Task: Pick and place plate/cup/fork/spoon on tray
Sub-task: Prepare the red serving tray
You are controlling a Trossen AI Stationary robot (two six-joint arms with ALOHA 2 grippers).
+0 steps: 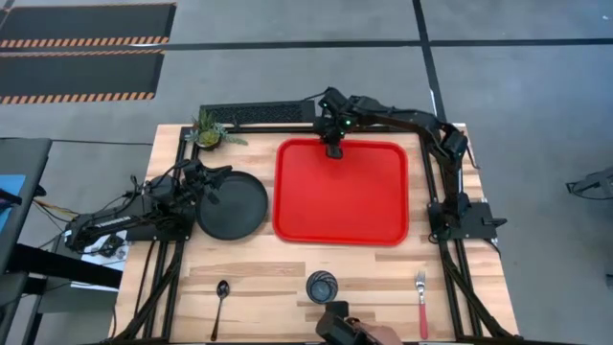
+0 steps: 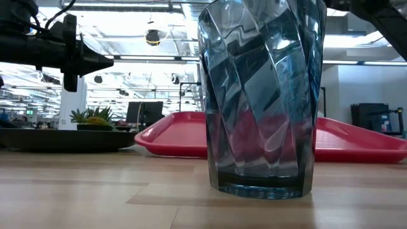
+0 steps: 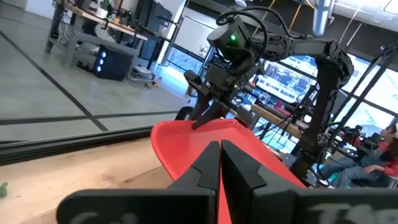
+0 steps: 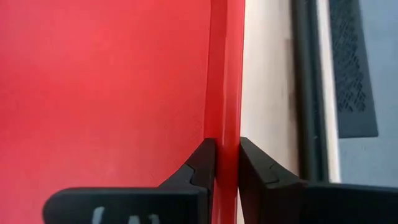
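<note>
Right now the right gripper point(image 1: 334, 150) sits at the far edge of the tray point(image 1: 383, 206), and in the right wrist view its 2 dark fingers point(image 4: 200, 163) pinch the tray's raised red rim point(image 4: 225, 93) between them, 1 finger inside the tray and 1 outside. The left wrist view shows the same hold from across the table: the right gripper point(image 3: 208, 115) comes down onto the tray's far rim point(image 3: 186, 127). The tray lies tilted on the wooden table point(image 1: 268, 278), in the middle of it toward the far side, its far edge held up by the right gripper, and nothing lies in it. The left gripper point(image 1: 216, 180) hovers over the far left part of the plate point(image 1: 235, 209), its jaws pressed together with no gap, as the left wrist view shows at its fingers point(image 3: 208, 165), and it holds nothing. The plate rests on the table just left of the tray, close to it. Along the near edge of the table lie the other 3 things, well apart from one another: the spoon point(image 1: 221, 305) at the left with its bowl toward the far side, the cup point(image 1: 321, 286) standing upright in the middle, and the fork point(image 1: 420, 302) at the right with its tines toward the far side. In the low view the cup point(image 2: 264, 95) stands upright on the table, close in front of the tray point(image 2: 172, 137). A small potted plant point(image 1: 208, 131) stands at the far left corner of the table.
</note>
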